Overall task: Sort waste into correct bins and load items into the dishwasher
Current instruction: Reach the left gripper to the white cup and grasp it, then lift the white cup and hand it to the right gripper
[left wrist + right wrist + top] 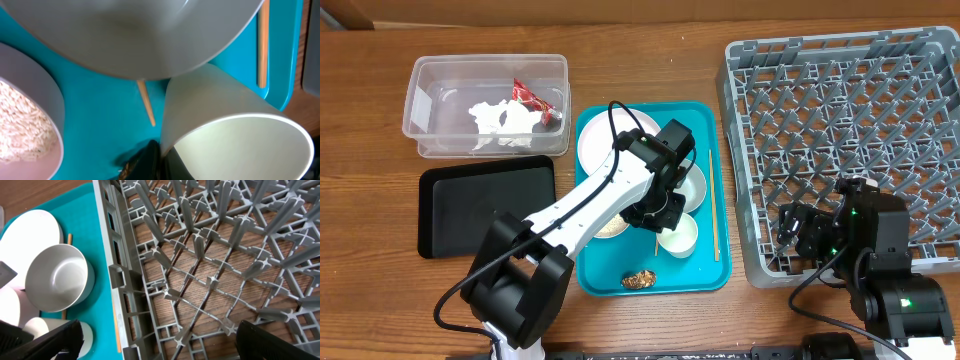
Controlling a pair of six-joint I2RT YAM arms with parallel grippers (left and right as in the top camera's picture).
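Observation:
My left gripper (665, 213) reaches over the teal tray and is shut on the rim of the white cup (680, 238). In the left wrist view one dark finger (150, 160) presses the cup's (235, 145) outer wall and the other sits inside it. Beside it are a bowl of rice (25, 125), a pale bowl (695, 185), the plate (600, 140), a chopstick (713, 205) and a brown scrap (640, 279). My right gripper (160, 345) hangs open over the front left corner of the grey dish rack (840, 130), with nothing between its fingers.
The clear tub (440, 95) at the back left holds a red wrapper (530, 97) and white tissue (500, 120). A black tray (485, 205) lies in front of it. The teal tray (700, 275) sits between them and the rack.

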